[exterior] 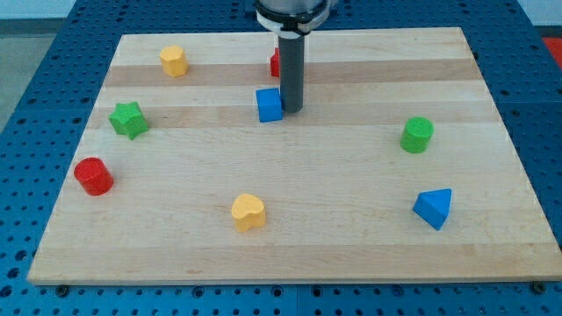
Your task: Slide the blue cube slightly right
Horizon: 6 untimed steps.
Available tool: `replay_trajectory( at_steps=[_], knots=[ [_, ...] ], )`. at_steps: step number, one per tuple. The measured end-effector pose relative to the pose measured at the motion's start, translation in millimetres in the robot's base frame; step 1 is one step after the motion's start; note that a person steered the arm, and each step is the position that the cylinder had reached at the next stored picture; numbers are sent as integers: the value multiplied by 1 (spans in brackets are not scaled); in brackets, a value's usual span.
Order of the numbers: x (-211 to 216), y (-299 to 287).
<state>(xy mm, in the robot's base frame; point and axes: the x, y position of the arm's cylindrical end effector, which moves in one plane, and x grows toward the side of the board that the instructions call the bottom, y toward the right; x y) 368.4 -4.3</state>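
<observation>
The blue cube (270,104) sits on the wooden board (351,167) near the view's top centre. My tip (291,109) is down on the board right beside the cube's right side, touching or almost touching it. The dark rod rises from there to the view's top edge and hides part of a red block (275,62) behind it.
A yellow block (174,61) lies at top left, a green star (129,119) and a red cylinder (93,175) at left. A yellow heart (248,211) is at bottom centre, a green cylinder (417,135) at right, a blue triangular block (434,208) at bottom right.
</observation>
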Motion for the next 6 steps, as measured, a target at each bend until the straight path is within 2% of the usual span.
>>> replay_trajectory(
  at_steps=[1,2,3,4,5,6],
  knots=[
    [-1,9],
    [-29,12],
    [-43,-20],
    [-40,-96],
    [-7,-104],
    [0,-81]
  ],
)
